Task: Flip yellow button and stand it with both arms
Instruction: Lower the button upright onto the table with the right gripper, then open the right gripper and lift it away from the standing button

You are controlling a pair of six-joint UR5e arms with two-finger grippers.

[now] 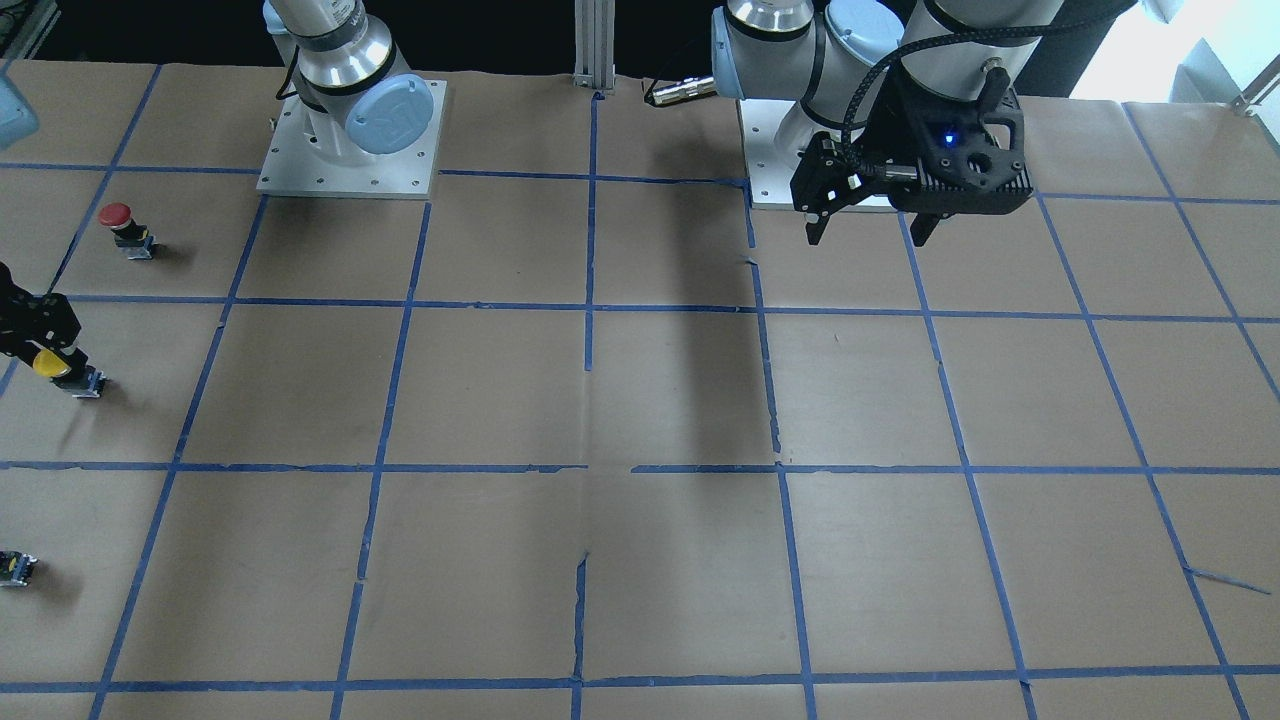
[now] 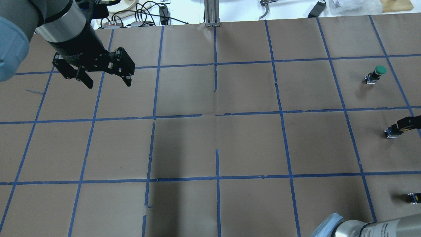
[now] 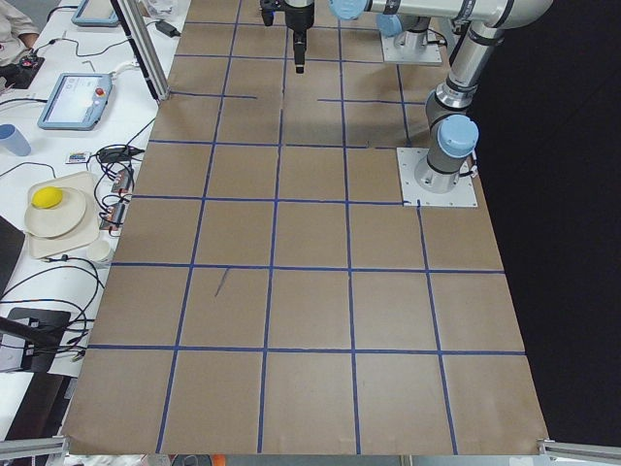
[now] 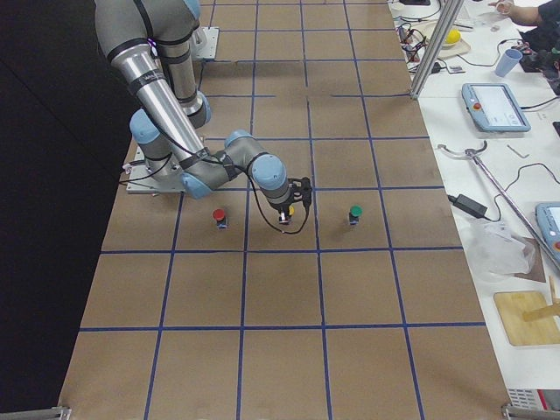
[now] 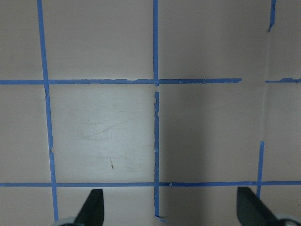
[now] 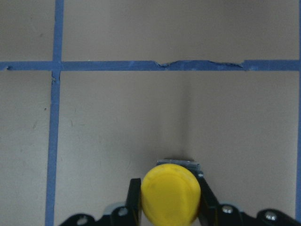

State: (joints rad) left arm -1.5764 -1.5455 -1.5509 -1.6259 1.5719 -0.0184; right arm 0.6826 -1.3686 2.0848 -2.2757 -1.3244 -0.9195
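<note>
Right gripper [image 2: 398, 127] clamped on yellow button [image 6: 170, 197], cap up, base down | left gripper [image 2: 108, 84] fingers apart, hanging over the table [image 1: 680, 560], well away

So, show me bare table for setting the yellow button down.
Free: the middle squares, from left gripper across to green button. Crowded: that end strip, with red button and right gripper holding the yellow button.
</note>
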